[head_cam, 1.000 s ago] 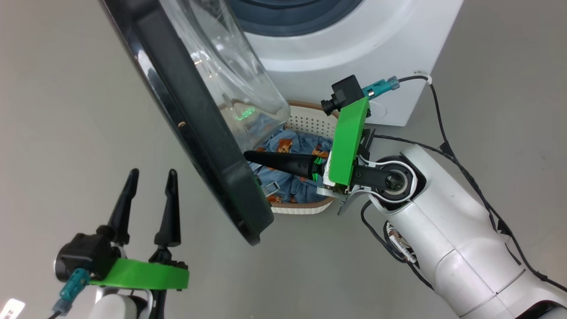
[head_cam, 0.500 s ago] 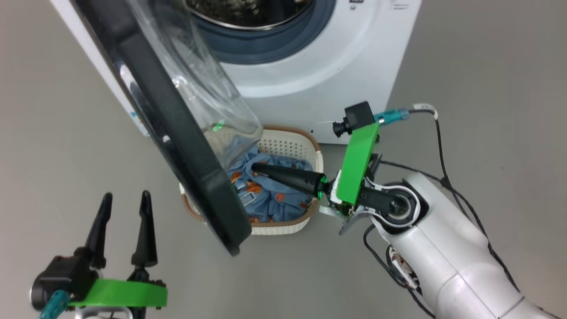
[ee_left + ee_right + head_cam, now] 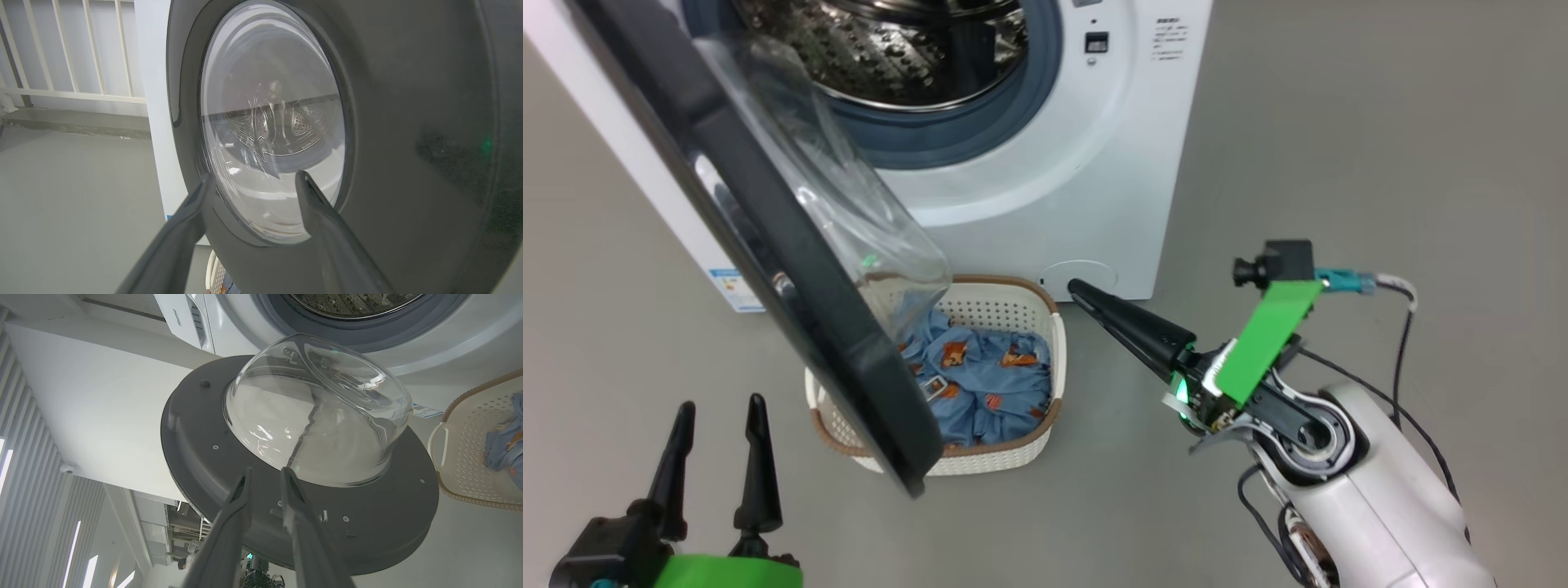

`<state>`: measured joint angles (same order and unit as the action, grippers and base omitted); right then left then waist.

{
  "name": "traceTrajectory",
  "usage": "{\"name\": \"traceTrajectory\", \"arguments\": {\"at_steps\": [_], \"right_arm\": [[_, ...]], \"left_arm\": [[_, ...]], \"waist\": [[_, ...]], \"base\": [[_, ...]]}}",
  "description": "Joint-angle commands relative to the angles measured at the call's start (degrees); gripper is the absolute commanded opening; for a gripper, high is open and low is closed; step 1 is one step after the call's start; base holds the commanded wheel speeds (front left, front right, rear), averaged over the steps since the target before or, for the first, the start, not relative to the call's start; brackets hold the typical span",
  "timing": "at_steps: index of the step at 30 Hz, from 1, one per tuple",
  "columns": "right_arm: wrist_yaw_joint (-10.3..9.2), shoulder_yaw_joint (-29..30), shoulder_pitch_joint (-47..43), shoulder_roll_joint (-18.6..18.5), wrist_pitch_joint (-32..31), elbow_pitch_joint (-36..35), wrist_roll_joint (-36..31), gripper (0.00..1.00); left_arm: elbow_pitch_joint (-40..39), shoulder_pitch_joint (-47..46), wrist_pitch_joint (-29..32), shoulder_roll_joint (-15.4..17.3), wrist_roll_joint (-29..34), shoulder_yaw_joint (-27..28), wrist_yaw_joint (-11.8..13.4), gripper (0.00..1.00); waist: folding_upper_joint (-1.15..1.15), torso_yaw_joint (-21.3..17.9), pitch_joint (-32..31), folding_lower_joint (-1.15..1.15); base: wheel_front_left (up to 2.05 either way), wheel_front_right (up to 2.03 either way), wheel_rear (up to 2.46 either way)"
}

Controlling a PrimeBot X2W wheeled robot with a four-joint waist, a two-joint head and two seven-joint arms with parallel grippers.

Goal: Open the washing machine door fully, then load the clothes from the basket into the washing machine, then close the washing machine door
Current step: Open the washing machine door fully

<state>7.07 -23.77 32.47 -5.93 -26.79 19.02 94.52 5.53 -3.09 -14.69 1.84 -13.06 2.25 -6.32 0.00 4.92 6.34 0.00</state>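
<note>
Head view is showing the round glossy black washing machine door (image 3: 837, 335) standing open across the left of the cream-white perforated plastic basket (image 3: 1005, 453), which is holding the light blue animal-print clothes (image 3: 984, 380) and sitting on the grey floor (image 3: 1339, 163) before the big white washing machine (image 3: 1111, 163). The left tool (image 3: 721, 402) is hovering low beside the door, fingers spread wide and empty, while the right tool (image 3: 1078, 287) is pointing at the machine's lower front, fingers barely apart, gripping nothing.
</note>
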Motion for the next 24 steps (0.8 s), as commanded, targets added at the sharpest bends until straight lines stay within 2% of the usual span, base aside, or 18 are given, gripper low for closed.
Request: {"name": "traceTrajectory", "arguments": {"at_steps": [1,5,10,18,24], "right_arm": [[0.42,0.11,-1.54,0.6,1.65,-2.55,-0.36,1.0],[0.42,1.59,-3.3,0.08,4.91,-4.09,-1.97,1.0],[0.42,4.12,-5.23,-1.32,13.88,-5.34,-7.94,1.0],[0.42,5.54,-6.85,-6.44,32.94,-9.57,-23.45,1.0],[0.42,5.35,-9.02,-10.13,39.76,-9.39,-32.97,1.0]], "left_arm": [[-1.62,-0.4,-0.31,1.04,0.69,2.28,-0.25,1.0],[-1.45,-0.3,-0.31,1.04,0.94,2.53,-0.38,1.0],[-1.24,-0.22,-0.31,1.04,0.65,2.36,-0.5,1.0],[-1.63,-0.31,-0.31,1.04,0.07,2.29,-0.63,1.0],[-1.95,0.05,-0.31,1.04,0.18,2.76,-0.68,1.0]], "waist": [[0.0,-1.4,-0.93,0.0],[0.0,-2.12,-1.2,0.0],[0.0,-2.97,-1.42,0.0],[0.0,-3.77,-1.32,0.0],[0.0,-4.42,-1.82,0.0]], "base": [[0.0,0.0,0.0],[0.0,0.0,0.0],[0.0,0.0,0.0],[0.0,0.0,0.0],[0.0,0.0,0.0]]}}
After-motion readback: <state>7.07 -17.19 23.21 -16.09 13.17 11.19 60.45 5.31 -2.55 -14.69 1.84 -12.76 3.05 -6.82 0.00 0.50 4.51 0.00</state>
